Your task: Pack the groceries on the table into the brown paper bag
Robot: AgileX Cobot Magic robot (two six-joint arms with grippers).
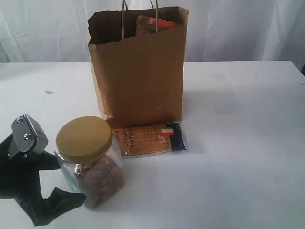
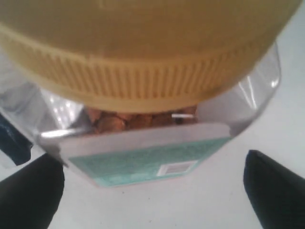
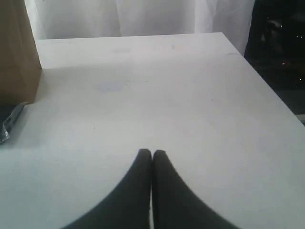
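— At far left, your left claw (image 2: 151, 164) stands spread on either side of the jar (image 1: 90, 162) on the table (image 1: 238, 143). Close now?
— Centre below the lid (image 1: 84, 138); you'll grip straighter. Packet (image 1: 150, 138) lies before the bag (image 1: 138, 76); right claw (image 3: 151, 155) is pressed together.

Your left arm (image 1: 24, 191), lower left of the exterior frame: black angular casing, one shiny silver bracket (image 1: 29, 135), two screws (image 1: 26, 137). Your right gripper (image 3: 151, 155): two black tapered fingers (image 3: 138, 186).
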